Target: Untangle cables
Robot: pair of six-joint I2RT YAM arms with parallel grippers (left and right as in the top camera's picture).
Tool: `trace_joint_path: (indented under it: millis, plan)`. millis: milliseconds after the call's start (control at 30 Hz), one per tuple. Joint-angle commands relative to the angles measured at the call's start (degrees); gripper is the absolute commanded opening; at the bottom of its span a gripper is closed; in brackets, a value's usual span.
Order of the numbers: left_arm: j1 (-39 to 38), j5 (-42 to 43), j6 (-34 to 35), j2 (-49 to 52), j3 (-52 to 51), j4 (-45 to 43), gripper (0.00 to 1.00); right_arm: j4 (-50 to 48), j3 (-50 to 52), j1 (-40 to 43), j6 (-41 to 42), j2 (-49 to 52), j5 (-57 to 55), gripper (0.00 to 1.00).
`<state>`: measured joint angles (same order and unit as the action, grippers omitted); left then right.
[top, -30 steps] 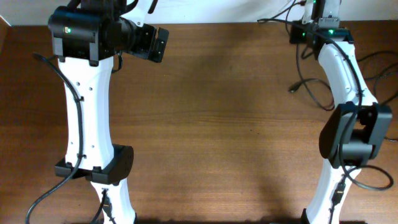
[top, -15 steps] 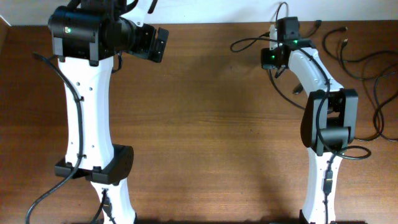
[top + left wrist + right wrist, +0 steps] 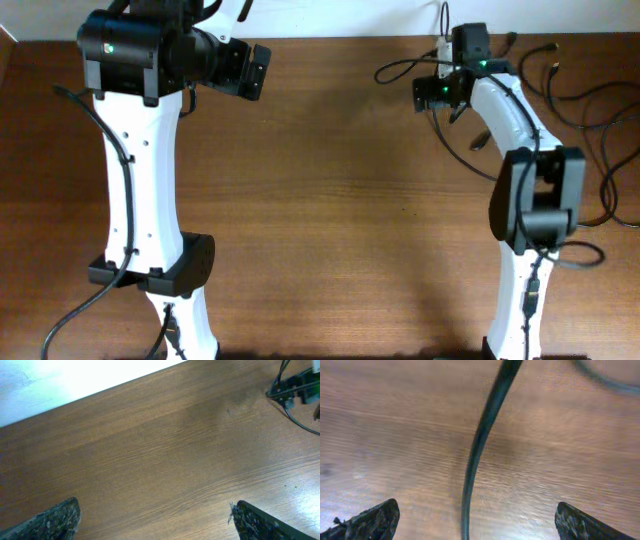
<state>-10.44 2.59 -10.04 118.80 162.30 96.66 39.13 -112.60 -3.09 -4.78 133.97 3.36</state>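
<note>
the right gripper [image 3: 477, 522] hangs wide open at the far right of the table [image 3: 330, 200], with 1 black cord [image 3: 485, 435] running between its fingers, not pinched. the other cables [image 3: 590, 100] lie looped just right of that arm. the left gripper [image 3: 155, 522] is wide too, empty over bare wood. closing off-centre could let the cord slip out, and a hard pull might tighten the tangle.

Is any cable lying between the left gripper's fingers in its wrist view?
No, only bare table shows between the fingers of the left gripper.
</note>
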Motion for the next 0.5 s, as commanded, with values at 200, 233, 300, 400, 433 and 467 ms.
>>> trace_joint_path:
  millis: [200, 233, 300, 400, 433, 467]
  plan:
    - [0.04, -0.39, -0.52, -1.95, -0.15, 0.04, 0.99, 8.41, -0.24, 0.17, -2.12, -27.3, 0.7, 0.98]
    - [0.04, -0.39, -0.52, -1.95, -0.15, 0.04, 0.99, 9.51, -0.24, 0.24, -2.64, -29.59, 0.39, 0.99]
    - [0.02, -0.37, -0.52, -1.95, -0.15, 0.04, 0.99, 9.9, -0.24, 0.52, -3.58, -32.39, -1.53, 0.99]
    - [-0.35, 0.22, -0.52, -1.95, -0.15, 0.04, 0.99, 7.78, -0.24, 0.55, -3.74, -34.47, -2.51, 0.98]
    - [-0.76, 0.22, -0.52, -1.95, -0.15, 0.04, 0.99, 5.29, -0.24, 0.52, -4.98, -34.53, -2.51, 0.98]
    - [-1.2, 0.22, -0.52, -1.95, -0.15, 0.04, 0.99, 2.56, -0.24, 0.55, -6.21, -34.51, -2.58, 0.98]
